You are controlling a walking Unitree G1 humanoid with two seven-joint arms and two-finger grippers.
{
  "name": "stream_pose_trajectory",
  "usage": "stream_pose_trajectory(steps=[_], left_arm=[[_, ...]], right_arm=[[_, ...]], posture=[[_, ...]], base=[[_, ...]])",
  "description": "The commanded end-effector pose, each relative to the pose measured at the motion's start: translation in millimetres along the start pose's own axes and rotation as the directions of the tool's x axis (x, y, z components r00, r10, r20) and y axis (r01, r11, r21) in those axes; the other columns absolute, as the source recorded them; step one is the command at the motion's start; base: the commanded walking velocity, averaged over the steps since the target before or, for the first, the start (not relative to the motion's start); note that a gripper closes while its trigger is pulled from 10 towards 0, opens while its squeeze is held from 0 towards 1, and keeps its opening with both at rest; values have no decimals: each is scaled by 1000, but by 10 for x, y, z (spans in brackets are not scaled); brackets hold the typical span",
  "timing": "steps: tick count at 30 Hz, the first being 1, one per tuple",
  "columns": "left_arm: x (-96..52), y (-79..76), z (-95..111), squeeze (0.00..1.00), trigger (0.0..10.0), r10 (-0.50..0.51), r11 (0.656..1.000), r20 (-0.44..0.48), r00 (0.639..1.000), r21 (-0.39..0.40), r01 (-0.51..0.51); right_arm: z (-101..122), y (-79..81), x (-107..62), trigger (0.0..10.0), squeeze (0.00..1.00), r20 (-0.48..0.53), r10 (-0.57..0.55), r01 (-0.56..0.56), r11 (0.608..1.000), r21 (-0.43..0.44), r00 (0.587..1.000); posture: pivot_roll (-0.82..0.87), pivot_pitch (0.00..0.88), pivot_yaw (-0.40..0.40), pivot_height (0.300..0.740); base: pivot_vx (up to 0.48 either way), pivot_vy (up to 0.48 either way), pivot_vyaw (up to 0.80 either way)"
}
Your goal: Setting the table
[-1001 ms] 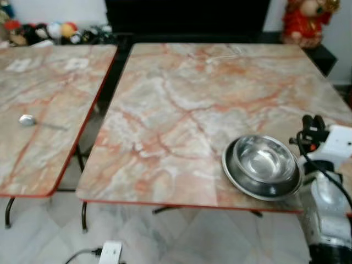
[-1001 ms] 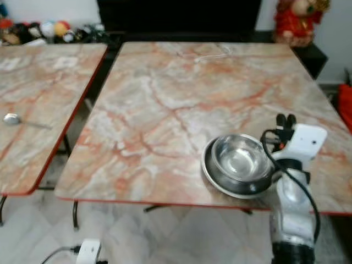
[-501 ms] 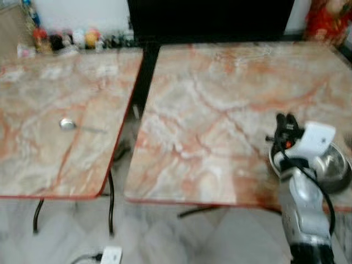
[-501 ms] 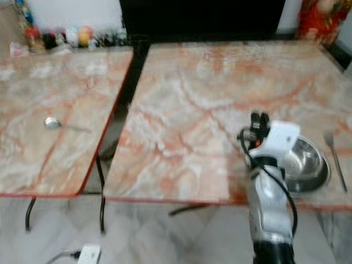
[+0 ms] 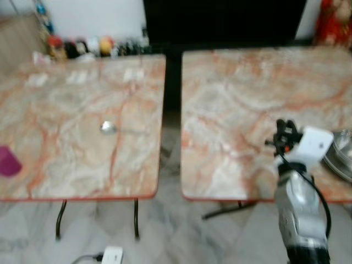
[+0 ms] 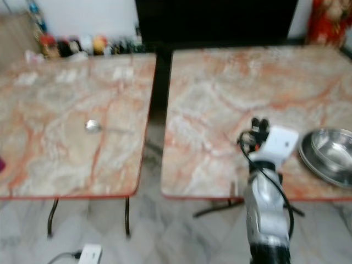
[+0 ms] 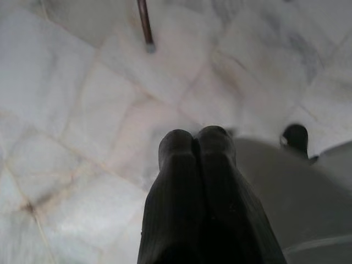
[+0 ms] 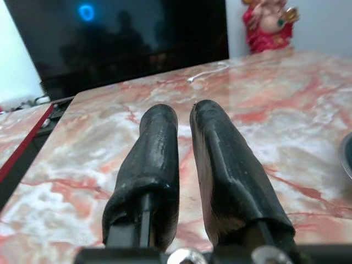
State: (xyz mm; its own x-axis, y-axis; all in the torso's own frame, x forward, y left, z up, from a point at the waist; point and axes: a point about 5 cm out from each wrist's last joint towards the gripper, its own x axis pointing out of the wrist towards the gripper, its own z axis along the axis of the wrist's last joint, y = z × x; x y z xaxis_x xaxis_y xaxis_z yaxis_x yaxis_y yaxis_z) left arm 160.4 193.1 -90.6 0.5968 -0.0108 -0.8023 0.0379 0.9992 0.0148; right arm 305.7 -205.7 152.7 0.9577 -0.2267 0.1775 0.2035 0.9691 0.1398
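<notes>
A steel bowl (image 6: 331,154) resting on a steel plate sits near the front edge of the right marble table (image 6: 231,93). A spoon (image 6: 92,126) lies on the left marble table (image 5: 66,104). My right gripper (image 6: 258,124) is raised over the right table's front part, to the left of the bowl and apart from it. Its fingers (image 8: 212,137) are shut with only a thin slit between them and hold nothing. My left gripper (image 7: 195,136) hangs over the tiled floor, shut and empty.
A dark gap (image 5: 172,82) separates the two tables. A magenta object (image 5: 8,162) lies at the left table's near left. Small figurines (image 5: 82,47) line the back wall, beside a black TV (image 5: 220,22) and a red figure (image 6: 327,22). A white power strip (image 5: 111,254) lies on the floor.
The whole view has swung left, bringing the left table and the magenta object into sight. The bowl now lies at the right edge, with my right gripper to its left instead of its right.
</notes>
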Motion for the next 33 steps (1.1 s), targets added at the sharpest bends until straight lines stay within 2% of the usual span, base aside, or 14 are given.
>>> stream_pose_trajectory(steps=[1,17,33], left_arm=[[-21,76,-43,0,10000,17,999,-19,1000,28,-16],[-15,80,-22,0,10000,28,999,-11,1000,15,-28],[-11,81,-5,0,10000,35,999,-3,999,2,-35]], right_arm=[[35,103,13,10000,0,11,25,-26,1000,14,1000],[-49,221,-2,10000,0,-22,56,-56,998,20,998],[-78,222,29,10000,0,-42,75,-74,997,13,996]], posture=[[-36,0,20,740],[-19,34,15,740],[-15,65,7,740]], base=[[0,420,0],[0,368,0],[0,0,0]])
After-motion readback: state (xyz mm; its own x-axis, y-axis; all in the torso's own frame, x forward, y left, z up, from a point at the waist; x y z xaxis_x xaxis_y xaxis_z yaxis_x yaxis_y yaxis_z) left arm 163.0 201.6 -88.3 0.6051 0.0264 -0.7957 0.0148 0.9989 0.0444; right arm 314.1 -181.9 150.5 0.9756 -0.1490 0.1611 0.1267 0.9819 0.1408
